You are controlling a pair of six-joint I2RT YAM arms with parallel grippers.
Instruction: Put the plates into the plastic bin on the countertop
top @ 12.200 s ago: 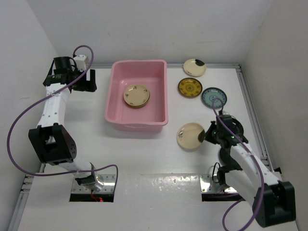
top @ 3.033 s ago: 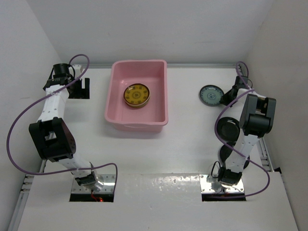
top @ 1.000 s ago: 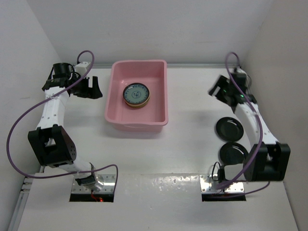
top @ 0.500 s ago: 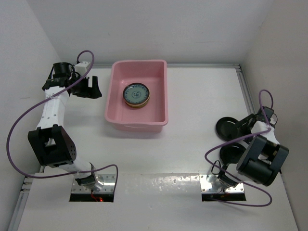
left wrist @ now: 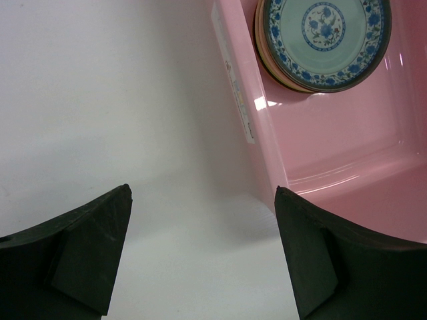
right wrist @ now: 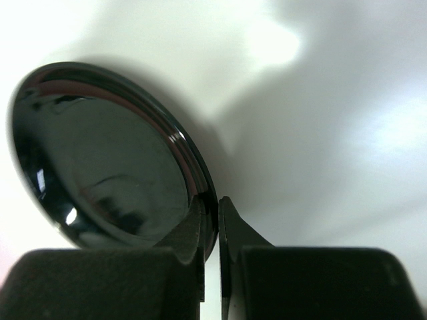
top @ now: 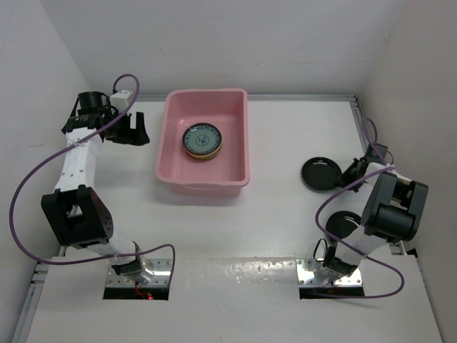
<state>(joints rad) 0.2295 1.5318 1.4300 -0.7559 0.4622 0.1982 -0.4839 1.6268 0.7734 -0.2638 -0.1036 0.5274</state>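
The pink plastic bin (top: 168, 168) stands at the back middle of the white countertop (top: 278, 143). A stack of plates lies in it, a blue-teal patterned plate (top: 201, 138) on top; it also shows in the left wrist view (left wrist: 325, 32). My right gripper (top: 348, 174) is shut on the rim of a plain black plate (top: 320, 174), held close to the table at the right; the plate fills the left part of the right wrist view (right wrist: 100, 160). A second black plate (top: 340, 223) lies under the right arm. My left gripper (top: 133, 130) is open and empty, left of the bin.
White walls close in the left, back and right. A metal rail (top: 360, 128) runs along the right edge of the table. The bin's left wall (left wrist: 243, 113) is close to my left gripper's right finger (left wrist: 333, 260).
My right gripper has taken one black plate by its rim and moved it to the left and toward the back, close to the table. The left arm has not moved.
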